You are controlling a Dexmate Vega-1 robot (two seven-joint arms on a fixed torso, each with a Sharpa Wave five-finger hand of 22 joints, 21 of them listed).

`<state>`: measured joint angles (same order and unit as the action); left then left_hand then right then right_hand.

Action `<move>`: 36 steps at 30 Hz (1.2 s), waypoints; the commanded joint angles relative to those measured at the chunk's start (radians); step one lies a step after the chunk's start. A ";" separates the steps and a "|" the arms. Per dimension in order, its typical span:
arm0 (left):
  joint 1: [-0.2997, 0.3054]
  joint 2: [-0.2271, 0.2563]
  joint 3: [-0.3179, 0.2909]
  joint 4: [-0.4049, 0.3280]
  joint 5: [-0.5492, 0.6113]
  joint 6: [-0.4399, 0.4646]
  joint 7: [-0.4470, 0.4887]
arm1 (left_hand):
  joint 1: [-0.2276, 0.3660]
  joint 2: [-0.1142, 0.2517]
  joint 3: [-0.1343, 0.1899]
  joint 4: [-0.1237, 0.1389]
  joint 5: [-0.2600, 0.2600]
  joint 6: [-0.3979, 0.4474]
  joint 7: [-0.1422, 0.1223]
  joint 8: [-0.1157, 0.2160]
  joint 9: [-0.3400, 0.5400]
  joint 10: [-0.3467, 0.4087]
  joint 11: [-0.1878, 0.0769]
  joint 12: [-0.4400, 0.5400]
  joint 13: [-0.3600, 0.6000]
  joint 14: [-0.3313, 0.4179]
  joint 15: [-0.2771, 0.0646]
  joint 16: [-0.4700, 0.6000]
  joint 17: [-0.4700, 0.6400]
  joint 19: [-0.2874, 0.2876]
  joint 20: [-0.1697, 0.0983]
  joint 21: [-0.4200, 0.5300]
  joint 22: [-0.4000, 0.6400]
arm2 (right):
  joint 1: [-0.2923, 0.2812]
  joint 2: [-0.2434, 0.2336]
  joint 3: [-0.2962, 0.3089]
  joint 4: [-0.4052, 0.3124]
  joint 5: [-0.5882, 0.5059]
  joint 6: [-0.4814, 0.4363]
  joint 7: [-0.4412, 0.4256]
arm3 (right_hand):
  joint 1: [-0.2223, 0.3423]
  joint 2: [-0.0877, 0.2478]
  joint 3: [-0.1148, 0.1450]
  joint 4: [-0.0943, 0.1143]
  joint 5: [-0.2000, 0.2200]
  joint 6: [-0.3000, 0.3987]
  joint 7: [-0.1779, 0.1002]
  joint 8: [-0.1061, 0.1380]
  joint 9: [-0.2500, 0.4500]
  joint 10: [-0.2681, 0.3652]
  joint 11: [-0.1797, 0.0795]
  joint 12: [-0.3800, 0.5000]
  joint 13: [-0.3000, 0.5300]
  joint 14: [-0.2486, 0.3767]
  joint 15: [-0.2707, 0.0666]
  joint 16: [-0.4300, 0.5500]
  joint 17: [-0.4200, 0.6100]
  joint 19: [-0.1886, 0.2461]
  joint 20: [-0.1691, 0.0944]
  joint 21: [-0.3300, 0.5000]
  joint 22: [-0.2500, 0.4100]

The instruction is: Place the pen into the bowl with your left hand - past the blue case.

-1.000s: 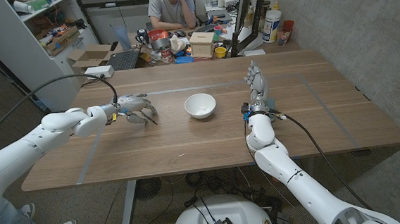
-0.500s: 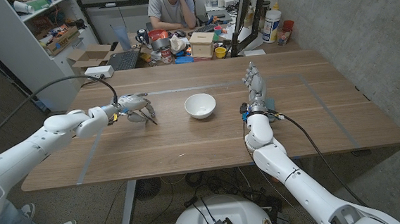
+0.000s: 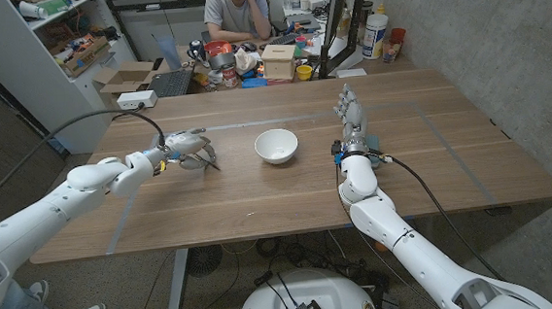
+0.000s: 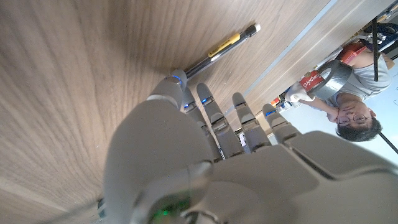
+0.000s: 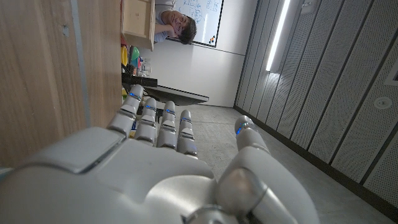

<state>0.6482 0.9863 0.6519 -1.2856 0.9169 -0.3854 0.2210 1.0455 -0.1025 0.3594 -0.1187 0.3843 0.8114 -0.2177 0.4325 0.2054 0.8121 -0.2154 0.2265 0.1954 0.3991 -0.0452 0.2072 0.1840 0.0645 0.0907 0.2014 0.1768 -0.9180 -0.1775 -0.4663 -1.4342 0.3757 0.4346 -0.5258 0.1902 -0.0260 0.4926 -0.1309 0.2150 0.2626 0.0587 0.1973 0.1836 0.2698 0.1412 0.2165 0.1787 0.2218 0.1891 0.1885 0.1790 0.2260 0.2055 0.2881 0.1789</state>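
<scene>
Pen (image 4: 221,47) lies on table (image 3: 259,190), between left hand (image 3: 186,148) thumb and fingers; fingers curled in on it.

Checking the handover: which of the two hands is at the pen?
The left hand, fingers over the pen beside the bowl. The right hand stands upright, empty, across the bowl.

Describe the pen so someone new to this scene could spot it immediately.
Start at the wooden table and find the white bowl near its middle. Toward the robot's left of it is the left hand; the pen is at its fingertips. It is a slim dark stick with a yellow band and a pale tip.
</scene>
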 commanded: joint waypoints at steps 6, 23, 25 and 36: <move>0.109 -0.030 -0.007 -0.007 -0.045 0.126 0.067 | 0.019 0.001 -0.001 0.004 -0.003 0.021 -0.001 -0.013 -0.007 0.034 -0.002 -0.019 -0.001 0.080 -0.152 0.014 0.003 0.048 -0.036 0.013 0.004 | 0.016 0.001 0.001 0.025 0.014 -0.011 0.022 | 0.003 -0.006 -0.002 -0.001 0.003 0.001 -0.007 -0.003 0.005 0.002 0.000 -0.002 0.005 0.003 0.003 -0.004 0.006 0.001 0.007 -0.003 0.004; 0.152 -0.057 -0.022 -0.015 -0.128 0.153 0.121 | 0.089 0.034 0.046 -0.009 -0.039 0.159 0.046 0.011 -0.023 0.227 -0.002 -0.001 0.001 0.174 -0.152 0.008 0.000 0.074 -0.060 0.007 0.001 | 0.033 -0.006 -0.003 0.015 0.010 -0.041 0.029 | 0.003 -0.006 -0.004 0.000 0.003 -0.002 -0.010 -0.004 0.005 -0.006 -0.001 -0.006 0.005 -0.001 0.003 -0.006 0.006 -0.002 0.008 -0.010 0.004; 0.155 -0.062 -0.023 -0.019 -0.134 0.161 0.122 | 0.098 0.037 0.053 -0.010 -0.049 0.191 0.055 0.017 -0.024 0.266 -0.001 0.001 0.001 0.197 -0.153 0.008 -0.001 0.085 -0.073 0.007 0.000 | 0.033 -0.008 -0.003 0.010 0.009 -0.045 0.028 | 0.004 -0.006 -0.004 0.000 0.003 -0.004 -0.010 -0.004 0.005 -0.007 -0.001 -0.006 0.005 -0.001 0.004 -0.006 0.006 -0.002 0.008 -0.011 0.004; 0.171 -0.080 -0.030 -0.027 -0.151 0.189 0.157 | 0.129 0.050 0.088 -0.004 -0.126 0.393 0.113 0.055 -0.029 0.477 0.003 0.004 0.006 0.359 -0.161 0.007 -0.004 0.162 -0.182 0.003 -0.004 | 0.027 -0.021 0.003 -0.003 0.017 -0.062 0.033 | 0.004 -0.007 -0.007 0.001 0.003 -0.005 -0.010 -0.004 0.005 -0.014 -0.001 -0.009 0.005 -0.004 0.004 -0.006 0.006 -0.004 0.008 -0.015 0.005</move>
<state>0.7975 0.9229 0.6290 -1.3000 0.7894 -0.2210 0.3408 1.1590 -0.0524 0.4387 -0.1228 0.2704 0.8465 -0.1640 0.4275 0.0299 0.9911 -0.1907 0.2149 0.0304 0.7267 -0.0690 0.2150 0.1765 0.2125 -0.0392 0.2075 0.1719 -0.8881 -0.1878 -0.4676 -1.4249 0.3870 0.3889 -0.4969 0.1902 -0.0260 0.4927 -0.1309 0.2151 0.2571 0.0534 0.1973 0.1836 0.2620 0.1413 0.2089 0.1791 0.2176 0.1929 0.1847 0.1841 0.2186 0.2128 0.2766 0.1789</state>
